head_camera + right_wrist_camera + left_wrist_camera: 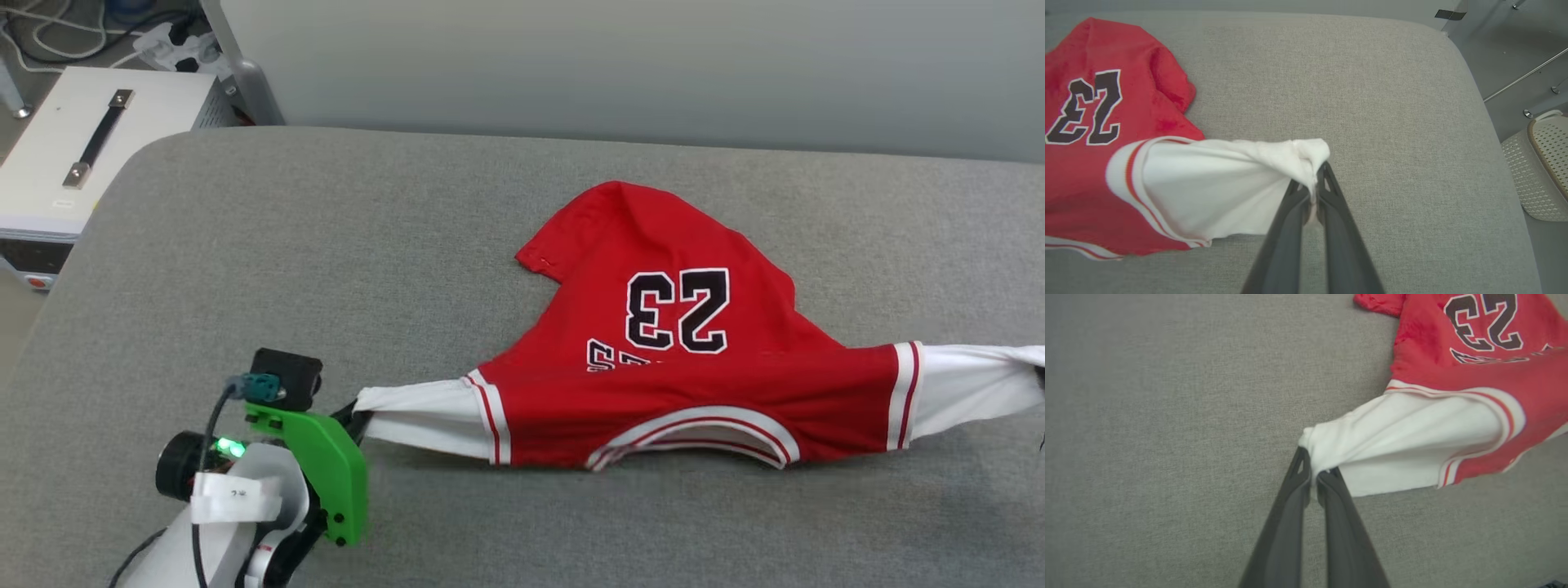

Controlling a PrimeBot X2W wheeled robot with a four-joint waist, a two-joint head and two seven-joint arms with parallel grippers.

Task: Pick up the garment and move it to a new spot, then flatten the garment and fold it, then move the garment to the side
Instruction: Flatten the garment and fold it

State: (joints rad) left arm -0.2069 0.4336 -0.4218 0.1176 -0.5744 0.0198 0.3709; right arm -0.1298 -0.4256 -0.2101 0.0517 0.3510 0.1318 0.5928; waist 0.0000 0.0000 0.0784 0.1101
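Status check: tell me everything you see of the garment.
The garment is a red jersey with white short sleeves, striped trim and a black, white-edged "23"; nearby lettering is part-hidden by a fold. The left claw and right claw each pinch a sleeve end, stretching it taut. Its rumpled body rests on the grey padded surface, collar nearest the robot.
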